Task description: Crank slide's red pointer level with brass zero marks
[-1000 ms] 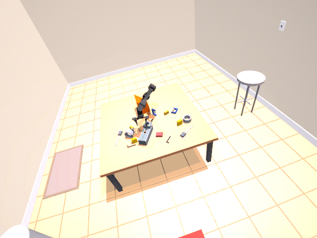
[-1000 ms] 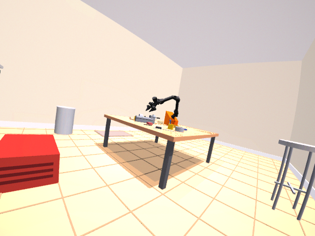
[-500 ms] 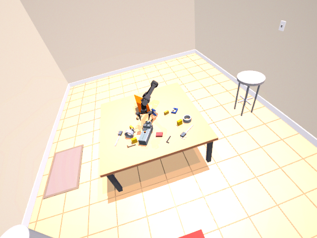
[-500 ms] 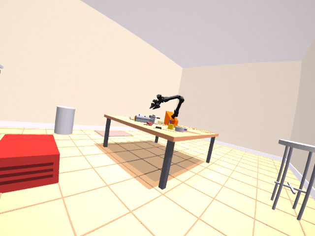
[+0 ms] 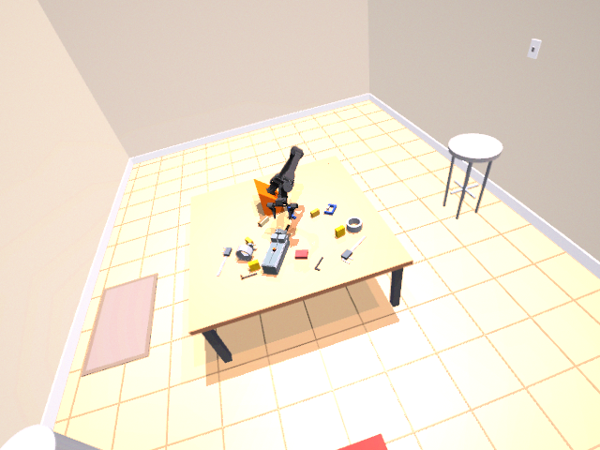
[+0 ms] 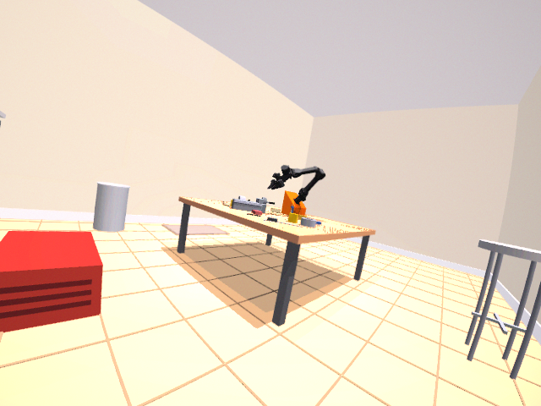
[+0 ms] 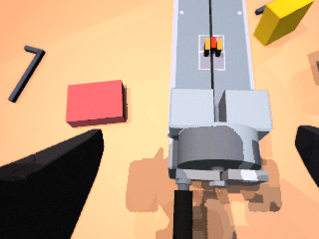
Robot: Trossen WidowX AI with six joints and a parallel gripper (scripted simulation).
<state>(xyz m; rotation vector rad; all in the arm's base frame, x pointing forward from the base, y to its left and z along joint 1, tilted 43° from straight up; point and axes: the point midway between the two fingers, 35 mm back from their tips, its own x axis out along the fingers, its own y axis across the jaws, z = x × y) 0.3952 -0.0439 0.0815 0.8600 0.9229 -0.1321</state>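
The machine (image 5: 275, 255) (image 6: 248, 203) (image 7: 211, 75) is a long grey slide bed lying on the table. In the wrist view its red pointer (image 7: 213, 41) sits between two brass marks (image 7: 206, 46) (image 7: 219, 46), close to level with them. At the near end is a grey crank drum (image 7: 217, 146) with a black handle (image 7: 182, 214) sticking out toward the camera. My gripper (image 7: 196, 136) (image 5: 283, 209) (image 6: 273, 185) is open and empty. It hovers above the crank end, with a finger on either side and clear of the handle.
A red flat block (image 7: 96, 102) (image 5: 302, 253) lies left of the machine, with a black hex key (image 7: 25, 72) beyond it and a yellow block (image 7: 281, 20) on the other side. An orange wedge (image 5: 263, 196), a blue clamp (image 5: 331, 205) and a tape roll (image 5: 353, 224) lie on the table (image 5: 338, 174).
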